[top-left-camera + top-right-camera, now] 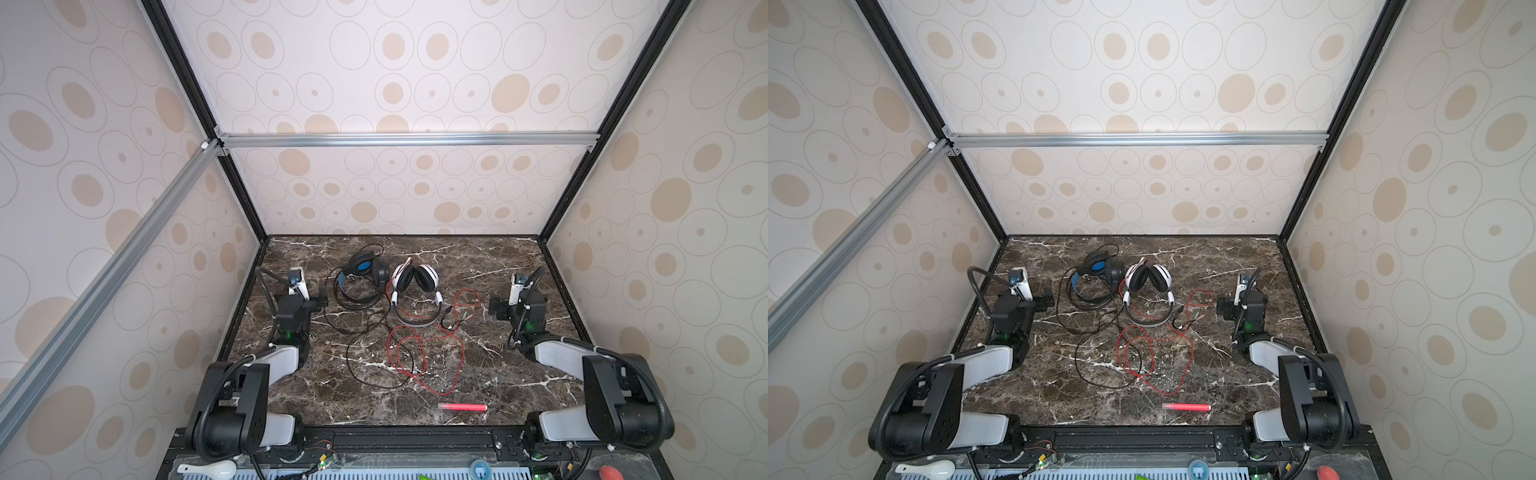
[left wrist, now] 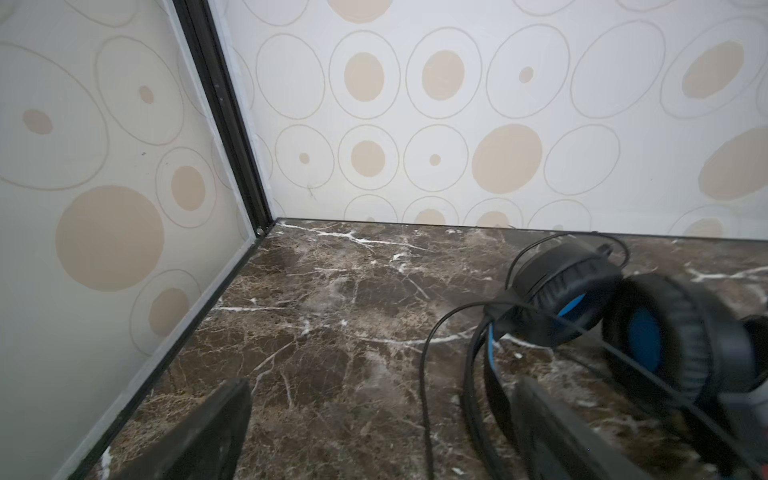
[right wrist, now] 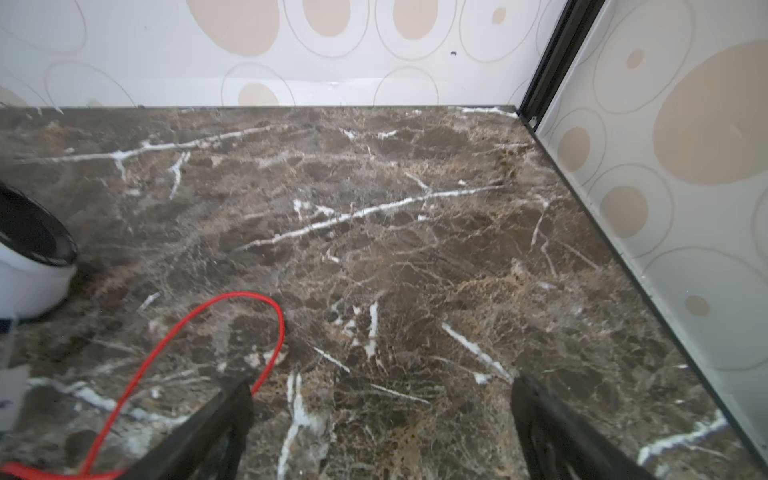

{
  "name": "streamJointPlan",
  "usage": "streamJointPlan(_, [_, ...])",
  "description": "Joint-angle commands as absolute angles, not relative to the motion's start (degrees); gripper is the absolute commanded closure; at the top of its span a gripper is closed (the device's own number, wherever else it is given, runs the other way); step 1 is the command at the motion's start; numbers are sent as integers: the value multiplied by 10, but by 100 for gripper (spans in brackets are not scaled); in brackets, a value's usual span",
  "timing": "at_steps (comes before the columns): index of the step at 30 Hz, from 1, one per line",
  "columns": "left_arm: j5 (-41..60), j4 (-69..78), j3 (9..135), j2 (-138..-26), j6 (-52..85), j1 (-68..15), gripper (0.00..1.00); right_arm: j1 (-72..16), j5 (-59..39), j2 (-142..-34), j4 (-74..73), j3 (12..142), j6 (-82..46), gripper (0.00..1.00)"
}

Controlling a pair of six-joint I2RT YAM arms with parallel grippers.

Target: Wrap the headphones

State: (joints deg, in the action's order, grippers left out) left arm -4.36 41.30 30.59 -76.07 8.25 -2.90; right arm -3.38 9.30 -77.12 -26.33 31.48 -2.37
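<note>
Now: left claw jaws apart, empty; black headset just beside it, likely light, stiff band best to hold. White headset next, well short of right claw, also spread, empty; thin red cable limp, snag-prone.

Brown marble table, white veins.
Black-and-blue headset; white, black-striped headset with red cable; beige-spotted walls.

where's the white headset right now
In both top views the white headset lies on the marble table near its back edge, just right of the black headset.
</note>
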Motion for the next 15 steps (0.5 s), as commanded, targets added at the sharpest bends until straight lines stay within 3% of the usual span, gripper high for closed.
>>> streamJointPlan(1, [5,86,440,-755,211,-35,2,-45,116,-730,-52,400,-77,0])
streamJointPlan(3, [79,-1,507,-783,252,-43,2,-51,111,-728,57,462,-104,0])
streamJointPlan(7, [190,-17,573,-832,351,-75,2,-92,79,-743,196,553,-115,0])
streamJointPlan(15, [204,26,636,-942,462,-127,2,-146,47,-732,216,568,-143,0])
